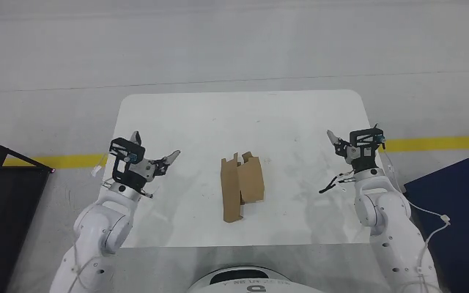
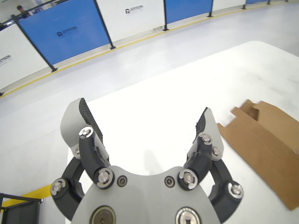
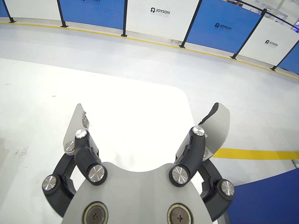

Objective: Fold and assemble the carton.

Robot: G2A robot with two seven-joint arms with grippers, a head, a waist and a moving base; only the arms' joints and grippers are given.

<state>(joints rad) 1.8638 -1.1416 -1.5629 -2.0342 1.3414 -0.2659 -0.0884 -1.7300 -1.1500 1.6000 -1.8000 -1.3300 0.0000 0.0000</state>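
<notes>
Carton lies flat at worktop centre, with left tool at its 9 o'clock and right tool at 3 o'clock, both open, empty, well apart; likely best to grip opposite edges evenly.

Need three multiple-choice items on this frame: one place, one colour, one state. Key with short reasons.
1. Where is the carton?
A. middle of the table
B. on the floor
C. hanging over the table's far edge

2. Carton colour?
A. white
B. brown
C. blue

3. The fingers of the left gripper and right gripper are:
A. open, empty
B. both shut
C. shut on the carton

Key: 1 A, it lies flat between the two arms; 2 B, plain brown cardboard; 3 A, each wrist view shows spread fingers with nothing between.
</notes>
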